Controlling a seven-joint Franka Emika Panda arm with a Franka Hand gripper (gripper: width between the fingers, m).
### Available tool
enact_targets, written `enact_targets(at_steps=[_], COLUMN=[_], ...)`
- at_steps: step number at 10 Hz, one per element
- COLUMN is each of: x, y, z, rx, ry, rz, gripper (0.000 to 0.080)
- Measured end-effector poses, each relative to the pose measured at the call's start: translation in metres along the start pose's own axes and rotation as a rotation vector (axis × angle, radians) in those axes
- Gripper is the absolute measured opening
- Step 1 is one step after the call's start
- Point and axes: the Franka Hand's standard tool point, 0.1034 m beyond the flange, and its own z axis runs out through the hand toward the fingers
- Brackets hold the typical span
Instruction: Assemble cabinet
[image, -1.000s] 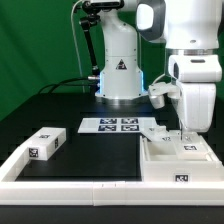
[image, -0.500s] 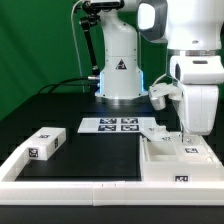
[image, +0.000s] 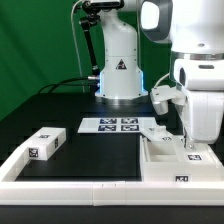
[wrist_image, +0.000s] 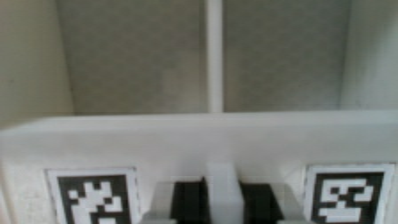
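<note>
The claw (image: 187, 140) hangs low over the cabinet box (image: 160, 170), four o'clock on the table (image: 100, 150) in the exterior view, grip too blurred to call, so open the fingers and rise, squared to the wall, with a loose panel (image: 42, 143) waiting at eight o'clock.

The cabinet's open box (image: 160, 170), at four o'clock, looked smooth white plastic, like the loose block (image: 45, 143) at eight o'clock. The table (image: 100, 158) was matt black; the arm's casing (image: 198, 30) shone glossy white.

Bright, even light in the exterior view; wrist view soft and blurred.
</note>
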Motion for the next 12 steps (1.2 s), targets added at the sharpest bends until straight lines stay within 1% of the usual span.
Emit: enact_targets(at_steps=[1, 3, 4, 5, 6, 7, 8, 9, 10, 11, 12], x=[0.0, 0.001, 0.003, 0.004, 0.004, 0.004, 0.005, 0.004, 0.0, -0.005, -0.011], y=[0.0, -0.002, -0.002, -0.001, -0.001, -0.003, -0.013, -0.022, -0.032, -0.044, -0.058], z=[0.0, 0.0, 0.0, 0.0, -0.003, -0.011, -0.023, -0.032, -0.042, -0.048, -0.044], rx=[0.0, -0.009, -0.006, -0.015, -0.017, -0.025, -0.037, -0.039, -0.044, -0.056, -0.059], ry=[0.0, 0.004, 0.002, 0.006, 0.006, 0.003, 0.0, -0.007, -0.015, -0.015, -0.009], rz=[-0.004, 0.004, 0.016, 0.008, 0.01, 0.016, 0.019, 0.016, 0.012, 0.003, -0.005], gripper=[0.0071, 0.0071, 0.025, 0.043, 0.043, 0.0564, 0.0733, 0.0733, 0.0785, 0.0785, 0.0797])
